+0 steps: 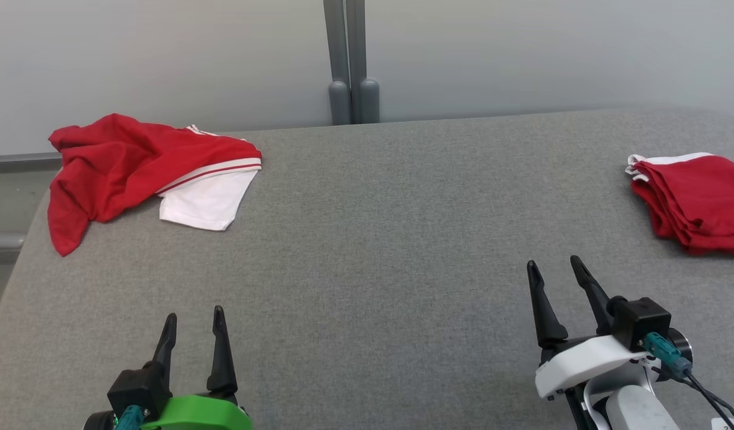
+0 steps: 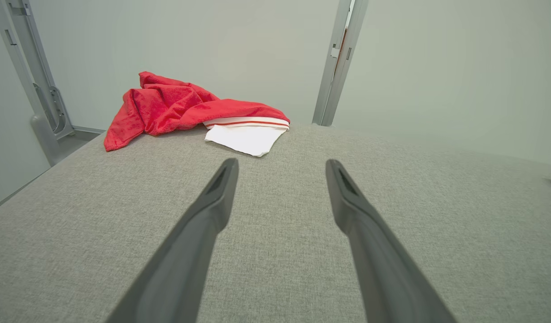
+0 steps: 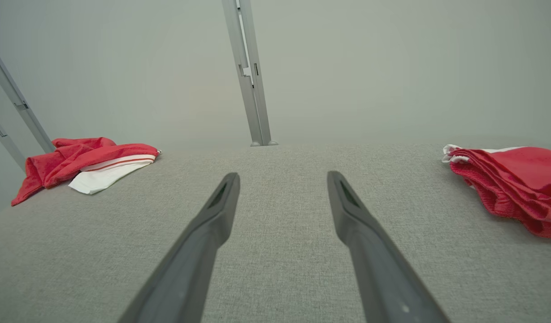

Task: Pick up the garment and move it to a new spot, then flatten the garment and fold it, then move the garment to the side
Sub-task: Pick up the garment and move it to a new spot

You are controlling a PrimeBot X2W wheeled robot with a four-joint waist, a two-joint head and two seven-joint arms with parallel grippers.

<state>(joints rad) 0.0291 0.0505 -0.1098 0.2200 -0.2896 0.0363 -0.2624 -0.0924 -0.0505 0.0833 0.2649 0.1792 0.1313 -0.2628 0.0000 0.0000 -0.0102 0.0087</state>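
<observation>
A crumpled red garment (image 1: pixel 122 167) with a white striped part lies at the far left of the grey table (image 1: pixel 378 239). It also lies ahead of my fingers in the left wrist view (image 2: pixel 176 105) and far left in the right wrist view (image 3: pixel 78 159). My left gripper (image 1: pixel 194 325) is open at the near left edge, well short of the garment, with nothing between its fingers. Toward the near right, my right gripper (image 1: pixel 555 269) is open and empty too.
A folded stack of red garments (image 1: pixel 695 200) lies at the table's right edge, also in the right wrist view (image 3: pixel 513 184). A grey post (image 1: pixel 349 60) stands against the pale wall behind the table. The table's left edge curves down near the crumpled garment.
</observation>
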